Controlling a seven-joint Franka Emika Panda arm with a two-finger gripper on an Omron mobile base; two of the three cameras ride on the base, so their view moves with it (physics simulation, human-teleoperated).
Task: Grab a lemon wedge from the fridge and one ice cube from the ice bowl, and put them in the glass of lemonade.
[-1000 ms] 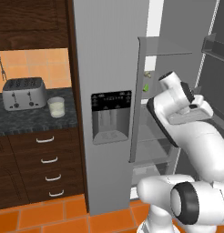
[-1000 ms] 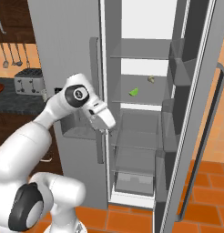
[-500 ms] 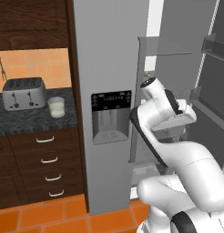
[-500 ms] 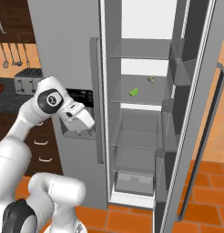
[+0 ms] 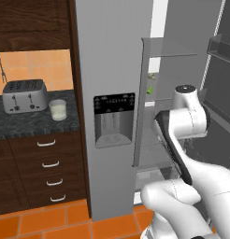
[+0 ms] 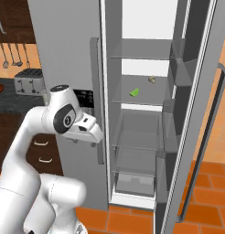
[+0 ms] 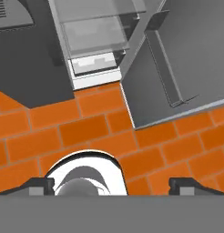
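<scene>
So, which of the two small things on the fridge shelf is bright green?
The front-left piece is bright green; the dull yellowish lemon wedge lies farther back, to its right.

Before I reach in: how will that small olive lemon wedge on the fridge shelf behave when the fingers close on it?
The lemon wedge is tiny beside the gripper, so probably light and easily nudged away. It sits on a smooth glass shelf, so it may slide.

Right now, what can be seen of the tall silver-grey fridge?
The tall silver-grey two-door fridge stands beside the dark wood cabinets on the orange tile floor. Its left door is shut and carries a dark water-dispenser panel; its right door is swung wide open, showing door bins and a long bar handle. Inside are clear glass shelves and a bottom drawer. One middle shelf holds a small green piece and, apart from it, a tiny dull yellowish lump.
</scene>
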